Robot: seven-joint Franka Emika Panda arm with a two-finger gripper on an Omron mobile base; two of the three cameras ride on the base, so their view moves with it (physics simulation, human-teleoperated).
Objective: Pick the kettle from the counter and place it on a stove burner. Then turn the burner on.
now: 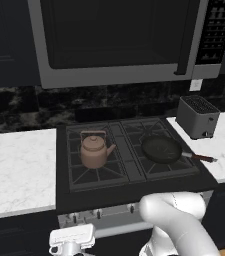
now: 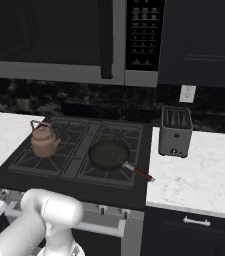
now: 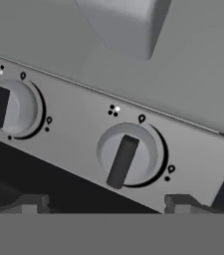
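The copper-brown kettle (image 1: 95,150) (image 2: 44,140) stands upright on the front left stove burner (image 1: 86,172) of the black cooktop, its spout pointing right. The white marble counter (image 1: 16,165) to its left is bare. My gripper (image 1: 69,248) hangs low in front of the stove, below the row of control knobs. In the hand view my gripper (image 3: 106,203) is open, its two fingertips (image 3: 31,203) far apart. A round knob with a dark bar handle (image 3: 126,158) lies just ahead between them, untouched. A second knob (image 3: 4,107) sits at the left edge.
A black frying pan (image 1: 160,148) rests on the right front burner, its red handle reaching over the right counter. A grey toaster (image 1: 198,116) stands on that counter. A microwave (image 1: 119,40) hangs over the cooktop. An oven handle (image 3: 126,25) shows close in the hand view.
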